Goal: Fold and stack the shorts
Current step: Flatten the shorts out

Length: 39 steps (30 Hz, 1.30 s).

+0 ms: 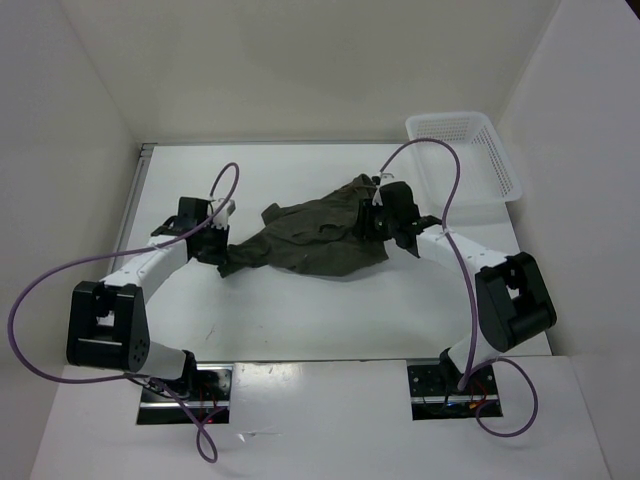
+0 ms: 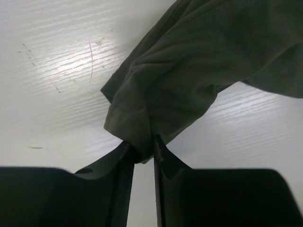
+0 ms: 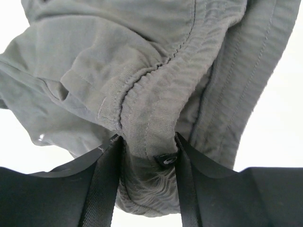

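Arms reach forward from the near edge of the flat white table [image 1: 300,320], one to each side of a crumpled garment. Left gripper [image 2: 141,145]: jaws almost together, pinching a hemmed leg corner of the pair of dark olive-green cloth shorts [image 1: 310,235]. Right gripper [image 3: 147,139]: jaws partly apart, the gap filled by a thick bunch of the gathered waistband, which they appear to clamp. The shorts lie mid-table between the two grippers, rumpled, not yet flat or folded. Judged step: spreading the cloth ahead of the first fold. To do it well, the grippers should draw apart evenly and low, far enough to take out the wrinkles but not so hard that the thin left pinch slips. The cloth should settle flat before either grip is let go. White plastic lattice basket [image 1: 470,150]: far right corner, well apart from the shorts.
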{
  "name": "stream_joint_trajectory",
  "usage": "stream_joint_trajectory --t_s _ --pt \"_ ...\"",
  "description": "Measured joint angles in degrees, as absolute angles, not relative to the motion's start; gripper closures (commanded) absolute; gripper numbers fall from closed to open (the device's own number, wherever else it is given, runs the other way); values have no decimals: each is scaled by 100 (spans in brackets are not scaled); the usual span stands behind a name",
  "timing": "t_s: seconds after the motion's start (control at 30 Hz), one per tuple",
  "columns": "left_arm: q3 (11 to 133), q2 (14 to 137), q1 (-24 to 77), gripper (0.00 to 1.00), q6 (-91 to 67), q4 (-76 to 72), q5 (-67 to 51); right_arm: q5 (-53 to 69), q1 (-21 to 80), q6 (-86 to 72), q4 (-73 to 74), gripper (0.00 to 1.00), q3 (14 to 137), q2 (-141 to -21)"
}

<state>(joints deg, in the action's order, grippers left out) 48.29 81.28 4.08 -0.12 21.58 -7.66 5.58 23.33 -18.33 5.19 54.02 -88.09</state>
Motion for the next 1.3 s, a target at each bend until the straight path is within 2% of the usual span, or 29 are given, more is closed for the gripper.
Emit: stream_joint_trajectory --t_s 0.1,0.17,0.2,0.23,0.27,0.3,0.37,0.47,0.53,0.77,0.87,0.97,1.03,1.13,1.17,1.2,1.23,1.27,1.3 --pt "4799 8138 423 100 -25 2075 -845 539 2331 -1813 537 49 5347 -8820" --pt "4786 8138 427 100 -23 2051 -895 537 2331 -1813 534 49 5347 -8823" --pt "4783 8138 427 100 -21 2045 -913 532 2331 -1813 534 53 5347 -8823" --pt "4783 8138 427 100 -19 2040 -919 523 2331 -1813 539 73 5347 -8823" --pt "4783 8138 427 100 -21 2038 -919 513 2331 -1769 545 83 5347 -8823" --pt "4788 8138 427 100 -21 2047 -915 489 2331 -1793 556 91 5347 -8823" --pt "4831 8141 427 100 -23 2104 -888 423 2331 -1817 598 97 5354 -8807" --pt "5356 8250 421 100 -21 2399 -698 329 2329 -1767 906 97 5588 -8779" --pt "6158 8471 384 100 -21 2587 -467 266 2316 -1658 1229 97 6099 -8785" --pt "9258 8912 213 100 -21 2248 423 165 1844 -1251 1597 97 9778 -9240" --pt "9924 8899 174 100 -23 2126 622 148 1671 -1170 1500 97 10597 -9192" --pt "10169 8847 132 100 -23 2187 657 261 1658 -1116 1400 97 10541 -8954" --pt "10068 8748 82 100 -25 2359 622 443 1678 -1087 1356 95 10044 -8700" --pt "9308 8333 23 99 -23 2709 462 711 1673 -1074 1404 83 8954 -8346" --pt "8862 8117 25 92 -21 2829 386 808 1671 -1076 1448 77 8547 -8254" --pt "8423 7878 43 84 -14 2947 298 930 1671 -1090 1522 64 8132 -8167" --pt "7887 7609 78 71 -16 3236 180 1098 1671 -1107 1664 55 7738 -8106" --pt "7446 7378 128 53 -8 3518 36 1293 1671 -1107 1785 47 7371 -8073" --pt "6984 7140 191 27 -3 3824 -156 1468 1682 -1140 1918 38 7046 -8058"
